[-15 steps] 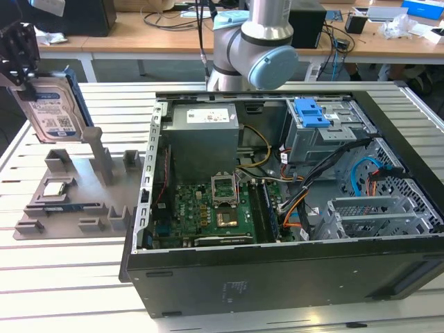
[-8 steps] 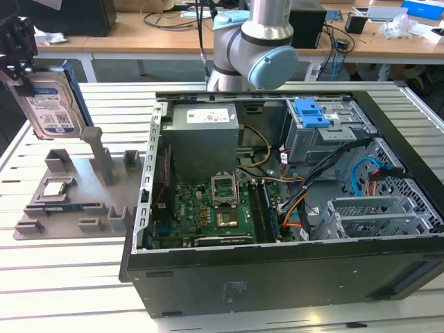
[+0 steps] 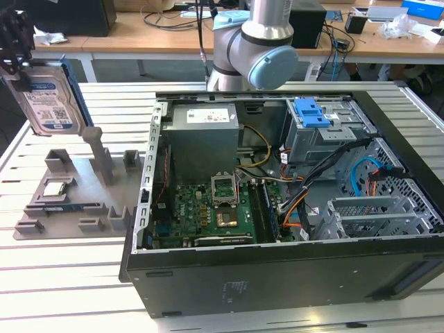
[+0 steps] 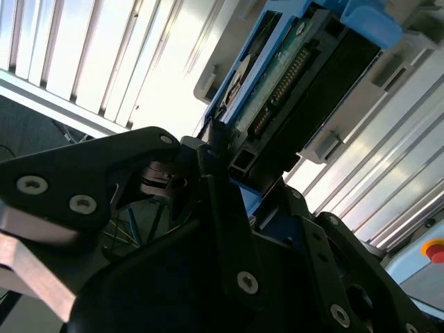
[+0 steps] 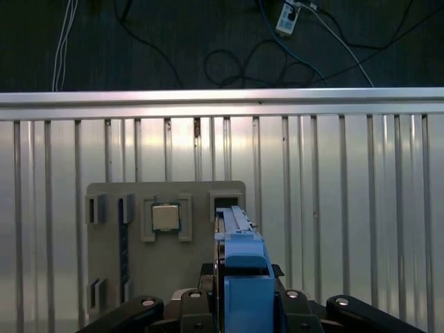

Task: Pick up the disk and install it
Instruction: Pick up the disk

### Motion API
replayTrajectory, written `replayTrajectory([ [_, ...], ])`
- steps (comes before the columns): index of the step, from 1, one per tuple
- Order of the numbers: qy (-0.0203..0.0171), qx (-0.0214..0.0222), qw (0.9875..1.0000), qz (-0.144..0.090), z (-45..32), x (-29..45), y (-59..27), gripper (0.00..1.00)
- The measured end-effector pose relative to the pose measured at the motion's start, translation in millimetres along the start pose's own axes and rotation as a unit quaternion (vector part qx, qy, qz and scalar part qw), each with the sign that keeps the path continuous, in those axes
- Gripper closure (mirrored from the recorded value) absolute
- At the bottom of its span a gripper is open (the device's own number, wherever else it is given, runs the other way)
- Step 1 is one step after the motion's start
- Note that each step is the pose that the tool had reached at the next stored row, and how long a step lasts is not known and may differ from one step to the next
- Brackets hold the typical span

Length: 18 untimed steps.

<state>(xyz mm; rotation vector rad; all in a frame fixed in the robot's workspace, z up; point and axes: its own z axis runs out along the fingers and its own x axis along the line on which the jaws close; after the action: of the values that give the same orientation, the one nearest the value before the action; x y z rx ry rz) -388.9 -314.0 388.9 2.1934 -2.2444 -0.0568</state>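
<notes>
The disk [image 3: 48, 103], a silver hard drive in a blue rail, hangs upright in the air at the exterior view's far left. The gripper [image 3: 19, 66] has its fingers [image 4: 220, 149] closed on the disk's upper end. A grey holder tray [image 3: 76, 187] lies directly below. The open computer case [image 3: 277, 277] sits to the right, well apart.

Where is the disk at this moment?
At the exterior view's upper left, the disk is held upright by the end effector, above the grey tray, outside the computer case.
</notes>
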Motion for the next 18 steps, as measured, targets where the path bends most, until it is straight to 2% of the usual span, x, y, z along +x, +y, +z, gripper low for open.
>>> replayTrajectory([
  [3, 0.0, 0.0, 1.0, 0.0, -3.5, -0.1, 0.1, 0.63],
  [11, 0.0, 0.0, 1.0, 0.0, -19.7, -0.4, 0.6, 0.63],
  [16, 0.0, 0.0, 1.0, 0.0, -36.9, -0.9, 1.0, 0.63],
  [18, 0.0, 0.0001, 1.0, 0.0, -41.2, -1.0, 1.2, 0.63],
])
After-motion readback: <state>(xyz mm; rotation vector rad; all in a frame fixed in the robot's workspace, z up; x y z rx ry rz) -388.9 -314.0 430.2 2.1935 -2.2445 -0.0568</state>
